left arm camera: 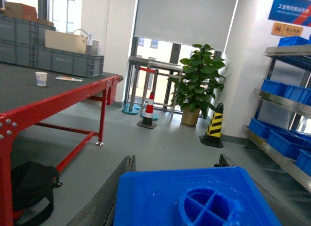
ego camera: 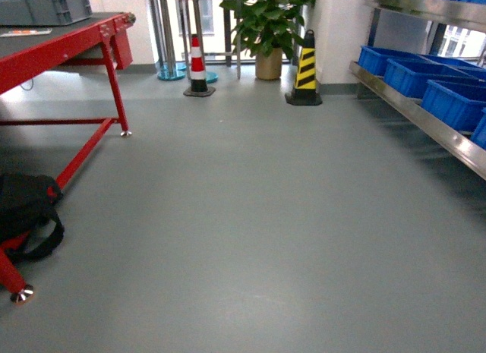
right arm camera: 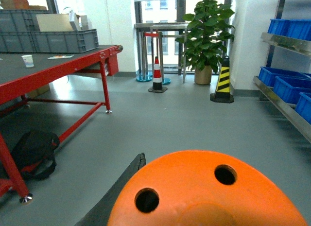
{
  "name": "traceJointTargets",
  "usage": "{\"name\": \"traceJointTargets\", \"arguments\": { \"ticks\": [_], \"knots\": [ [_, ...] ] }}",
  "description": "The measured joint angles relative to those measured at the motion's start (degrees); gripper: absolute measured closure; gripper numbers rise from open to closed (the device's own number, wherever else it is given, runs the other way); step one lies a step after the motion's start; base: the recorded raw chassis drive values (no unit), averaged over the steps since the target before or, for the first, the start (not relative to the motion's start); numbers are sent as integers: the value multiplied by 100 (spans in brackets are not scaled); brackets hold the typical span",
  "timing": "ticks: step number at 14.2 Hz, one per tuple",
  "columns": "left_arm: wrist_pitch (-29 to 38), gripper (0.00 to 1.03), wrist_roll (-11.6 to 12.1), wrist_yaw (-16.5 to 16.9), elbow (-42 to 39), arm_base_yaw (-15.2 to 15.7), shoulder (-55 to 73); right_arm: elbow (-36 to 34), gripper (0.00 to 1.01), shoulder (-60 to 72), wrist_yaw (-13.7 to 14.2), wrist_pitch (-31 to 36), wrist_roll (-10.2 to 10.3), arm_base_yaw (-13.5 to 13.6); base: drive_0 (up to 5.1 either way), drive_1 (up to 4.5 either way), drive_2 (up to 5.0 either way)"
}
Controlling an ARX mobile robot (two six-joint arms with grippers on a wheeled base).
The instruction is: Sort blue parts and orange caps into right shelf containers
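Two pieces fill the lower part of the wrist views: in the left wrist view a bright-blue boxy plastic part (left arm camera: pixel 194 197) with a round, cross-ribbed socket on its top face sits squarely between the left gripper's (left arm camera: pixel 194 206) dark fingers (left arm camera: pixel 109 197), one finger running up along its left edge and the tip of the other just showing at its right rear corner, so the fingers appear closed against its sides and carrying it above the grey floor (ego camera: pixel 250 231). In the right wrist view a rounded bright-orange cap (right arm camera: pixel 204 192) with two small round holes in its dome lies right in front of the camera; one dark finger (right arm camera: pixel 121 187) of the right gripper (right arm camera: pixel 204 206) touches its left side, the other finger is hidden behind the dome, and how wide they stand cannot be told for certain, though the cap seems held there. Neither gripper shows in the head view. Large bright-blue ribbed plastic crates (ego camera: pixel 448 102) stand in a row on the steel shelf (ego camera: pixel 425 118) at the right, well apart from both held pieces. At the left stands a red-framed counter (ego camera: pixel 68 45) with a black bag (ego camera: pixel 26 212) by its leg; a red-and-white striped cone (ego camera: pixel 198 64), a yellow-and-black cone (ego camera: pixel 305 72) and a potted green plant (ego camera: pixel 267 30) stand at the far wall.
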Motion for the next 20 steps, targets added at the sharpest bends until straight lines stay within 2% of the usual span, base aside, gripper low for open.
{"name": "traceJointTargets", "arguments": {
  "ticks": [20],
  "knots": [
    [0,59,0,0,0,0,2,0,59,0,0,-2,0,0,2,434,-430]
  ]
}}
